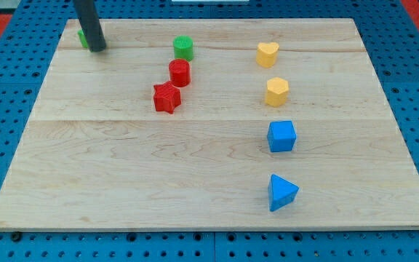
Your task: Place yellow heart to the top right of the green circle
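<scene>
The yellow heart (268, 53) lies near the view's top, right of centre. The green circle (183, 48) stands to its left, also near the top edge. My rod comes down at the view's top left, and my tip (97, 48) rests on the board far left of the green circle, partly hiding another green block (83, 38) behind it whose shape I cannot make out.
A red cylinder (180, 73) sits just below the green circle, with a red star (166, 97) below-left of it. A yellow hexagon (276, 92), a blue cube (281, 136) and a blue triangle (281, 192) line up below the heart. The wooden board (122, 175) lies on a blue pegboard.
</scene>
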Controlling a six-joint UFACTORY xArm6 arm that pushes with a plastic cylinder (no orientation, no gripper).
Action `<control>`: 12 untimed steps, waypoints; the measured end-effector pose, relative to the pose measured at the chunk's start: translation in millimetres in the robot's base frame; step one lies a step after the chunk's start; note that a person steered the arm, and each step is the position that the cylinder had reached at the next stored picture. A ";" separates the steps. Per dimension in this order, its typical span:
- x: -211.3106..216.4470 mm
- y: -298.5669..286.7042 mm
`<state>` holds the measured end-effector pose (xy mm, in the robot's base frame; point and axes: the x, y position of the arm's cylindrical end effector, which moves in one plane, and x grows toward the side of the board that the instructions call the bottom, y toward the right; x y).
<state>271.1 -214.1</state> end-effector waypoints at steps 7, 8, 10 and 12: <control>44.1 43.3; 62.4 63.6; 142.1 56.3; 233.8 106.8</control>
<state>504.9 -107.2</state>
